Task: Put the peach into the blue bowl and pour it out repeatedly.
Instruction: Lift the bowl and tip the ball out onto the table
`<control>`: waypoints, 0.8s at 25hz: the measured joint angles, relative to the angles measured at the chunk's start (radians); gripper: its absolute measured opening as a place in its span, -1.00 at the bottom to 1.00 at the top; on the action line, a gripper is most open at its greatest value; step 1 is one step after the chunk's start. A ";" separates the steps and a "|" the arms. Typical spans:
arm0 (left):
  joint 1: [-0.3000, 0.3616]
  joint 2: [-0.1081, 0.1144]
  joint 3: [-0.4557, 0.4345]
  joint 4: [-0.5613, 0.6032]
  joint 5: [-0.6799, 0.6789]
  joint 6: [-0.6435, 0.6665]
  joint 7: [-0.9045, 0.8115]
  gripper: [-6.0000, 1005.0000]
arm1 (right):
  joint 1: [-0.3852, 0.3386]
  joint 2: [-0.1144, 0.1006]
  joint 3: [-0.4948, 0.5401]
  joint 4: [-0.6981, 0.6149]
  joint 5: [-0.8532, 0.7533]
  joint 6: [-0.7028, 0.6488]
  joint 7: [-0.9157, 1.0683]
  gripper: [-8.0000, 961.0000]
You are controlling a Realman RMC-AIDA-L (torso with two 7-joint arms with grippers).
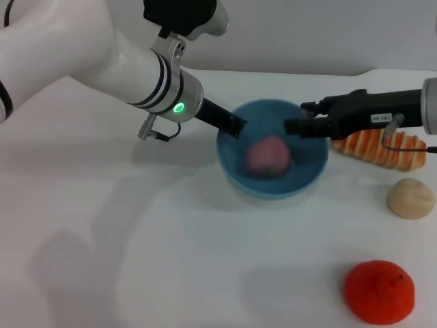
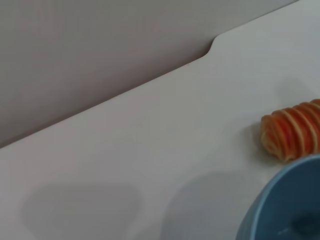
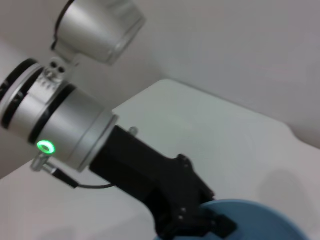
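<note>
Peach (image 1: 267,156) sits inside the blue bowl (image 1: 273,183), centre of the head view, resting low on the bowl floor and a bit blurred. It's near-round, so we can't call a real long axis, and no leaf mark shows to tell which way it faces. The bowl itself looks upright, mouth up.

Left gripper (image 1: 235,127) comes in from the upper left and is at the bowl's left rim; in the right wrist view its black body (image 3: 170,200) meets the blue edge, likely pinching it, but we can't tell for sure whether the fingers are clamped. Right gripper (image 1: 292,126) reaches in from the right, just over the bowl's right rim, nothing visibly held; its fingers are partly open, but whether they're still moving we can't tell either.

Risks, as we judge them: if the left grip on the rim is thin, the bowl could slip or twist when tipped for the pour. The peach will roll freely, so a fast tilt may send it toward the striped bread (image 1: 382,147), the beige lump (image 1: 410,198) or the orange-red fruit (image 1: 379,291) at lower right, or off the table (image 1: 136,260). The right gripper is also close enough to bump the rim.
</note>
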 joint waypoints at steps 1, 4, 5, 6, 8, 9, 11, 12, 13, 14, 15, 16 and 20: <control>0.000 0.000 -0.001 0.000 0.000 0.000 0.001 -0.99 | -0.012 0.000 0.001 0.002 0.018 0.017 -0.017 -0.18; 0.001 0.003 -0.009 0.003 0.000 -0.006 0.007 -0.99 | -0.082 0.001 0.001 0.003 0.130 0.110 -0.119 0.03; 0.001 0.004 -0.008 0.005 0.001 -0.009 0.008 -0.99 | -0.120 0.001 0.001 0.003 0.189 0.153 -0.166 0.10; 0.000 0.005 -0.007 0.010 0.002 -0.014 0.008 -0.99 | -0.156 0.001 0.002 0.004 0.245 0.185 -0.204 0.15; -0.009 0.007 -0.002 0.024 0.011 -0.020 0.009 -0.99 | -0.226 0.000 0.012 0.008 0.349 0.216 -0.271 0.26; -0.018 0.007 0.000 0.037 0.023 -0.022 0.013 -0.99 | -0.263 0.000 0.024 0.019 0.416 0.216 -0.309 0.26; -0.040 0.005 0.004 0.063 0.069 -0.029 0.019 -0.99 | -0.330 0.002 0.054 0.074 0.568 0.209 -0.416 0.26; -0.049 0.003 0.007 0.071 0.091 -0.035 0.021 -0.99 | -0.359 0.002 0.065 0.124 0.658 0.197 -0.496 0.26; -0.061 0.002 0.013 0.080 0.119 -0.044 0.021 -0.99 | -0.379 0.001 0.074 0.164 0.723 0.186 -0.550 0.26; -0.073 0.000 0.026 0.089 0.146 -0.057 0.021 -0.99 | -0.401 0.000 0.084 0.221 0.811 0.162 -0.621 0.26; -0.081 -0.001 0.042 0.097 0.169 -0.072 0.020 -0.99 | -0.420 -0.003 0.104 0.277 0.880 0.132 -0.688 0.26; -0.086 -0.001 0.056 0.105 0.188 -0.086 0.019 -0.99 | -0.437 -0.004 0.126 0.320 0.923 0.108 -0.735 0.26; -0.097 -0.003 0.150 0.148 0.249 -0.173 0.013 -0.99 | -0.483 -0.002 0.237 0.443 0.952 0.025 -0.835 0.26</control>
